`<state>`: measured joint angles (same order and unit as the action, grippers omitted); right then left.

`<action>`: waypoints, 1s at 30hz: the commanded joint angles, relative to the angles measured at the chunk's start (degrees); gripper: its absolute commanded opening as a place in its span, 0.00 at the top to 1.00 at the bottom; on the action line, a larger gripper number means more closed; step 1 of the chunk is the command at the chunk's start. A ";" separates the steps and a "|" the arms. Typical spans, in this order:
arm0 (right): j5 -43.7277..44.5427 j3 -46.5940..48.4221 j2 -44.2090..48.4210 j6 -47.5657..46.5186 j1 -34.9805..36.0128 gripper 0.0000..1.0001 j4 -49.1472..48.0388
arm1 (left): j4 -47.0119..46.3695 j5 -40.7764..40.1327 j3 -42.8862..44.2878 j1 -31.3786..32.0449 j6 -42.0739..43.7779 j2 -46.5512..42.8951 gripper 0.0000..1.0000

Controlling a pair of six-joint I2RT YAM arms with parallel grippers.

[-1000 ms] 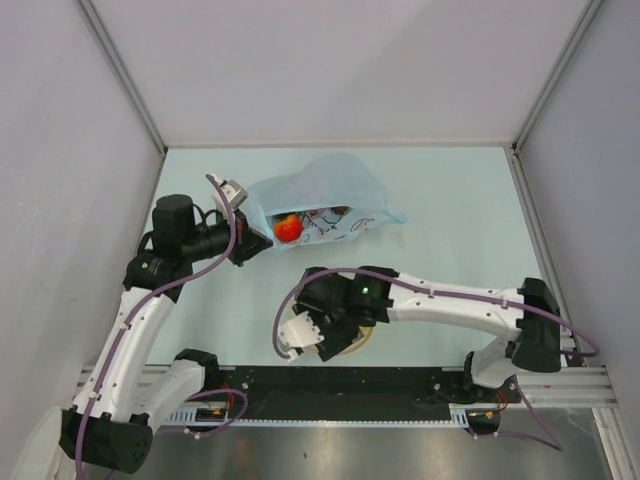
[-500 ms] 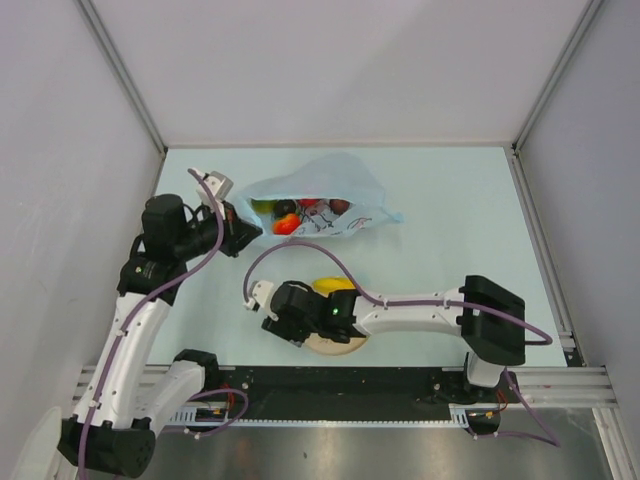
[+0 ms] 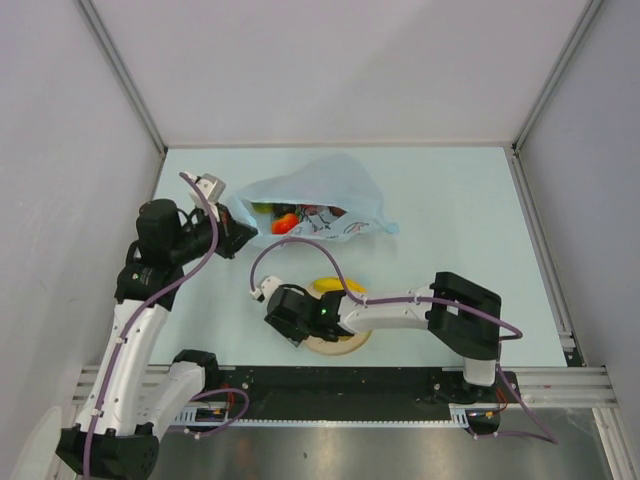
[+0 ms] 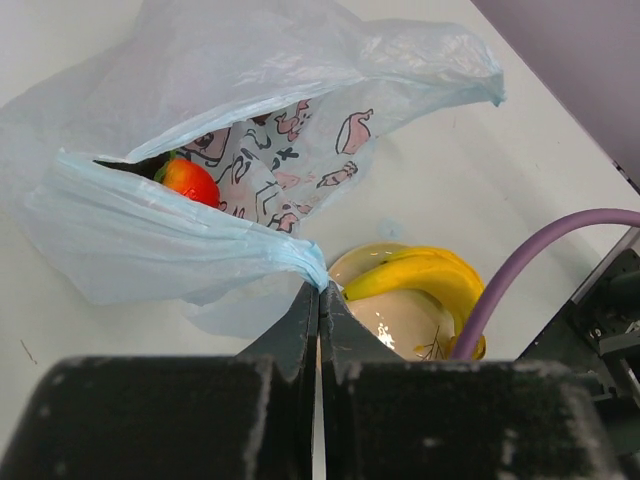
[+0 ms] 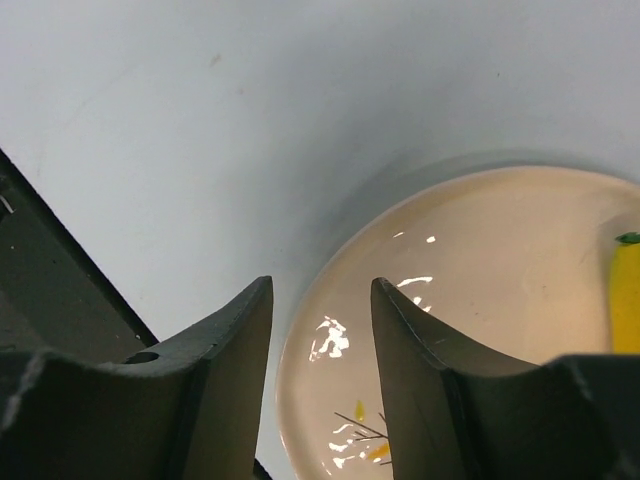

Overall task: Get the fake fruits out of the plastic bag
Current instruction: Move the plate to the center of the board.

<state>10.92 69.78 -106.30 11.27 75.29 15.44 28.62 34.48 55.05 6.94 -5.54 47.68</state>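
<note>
Fake fruits (image 4: pixel 190 182) are split: some in the plastic bag (image 4: pixel 250 70), banana (image 4: pixel 420 275) out on the plate (image 4: pixel 400 322).

Left wrist: left gripper (image 4: pixel 318 295) jaws closed, pinching the bag's rolled edge at their tips. Bag mouth gapes up-left of the jaws, with the red fruit (image 4: pixel 190 182) inside and a bit of green behind it. Plate with banana sits just right of the jaw tips, and a purple cable (image 4: pixel 520 270) crosses further right.

Right wrist: right gripper (image 5: pixel 320 300) jaws parted, nothing between them, over the plate's rim. Bench (image 5: pixel 200 100) lies beyond and left of the jaws, banana tip at far right.

Top: left jaws at the bag's left end, bag mouth facing them; red, dark and greenish fruits show inside. Right jaws are hidden under the wrist at the plate's left side, banana at the plate's far edge.
</note>
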 commanded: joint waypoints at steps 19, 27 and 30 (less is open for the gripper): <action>-4.23 -14.31 9.00 -10.54 -8.13 0.64 0.03 | -3.66 3.40 1.73 -1.14 -3.60 3.21 1.00; -5.47 -21.08 16.56 -20.40 -11.74 0.68 -0.59 | -4.71 4.63 1.64 -1.05 -4.39 5.31 1.00; -4.77 -22.48 18.32 -22.95 -14.54 0.69 -1.03 | -4.98 5.07 2.43 -1.05 -4.74 6.46 1.00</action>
<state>3.70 49.17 -91.20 -5.08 64.38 12.91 26.15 37.58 55.07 6.24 -9.04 52.99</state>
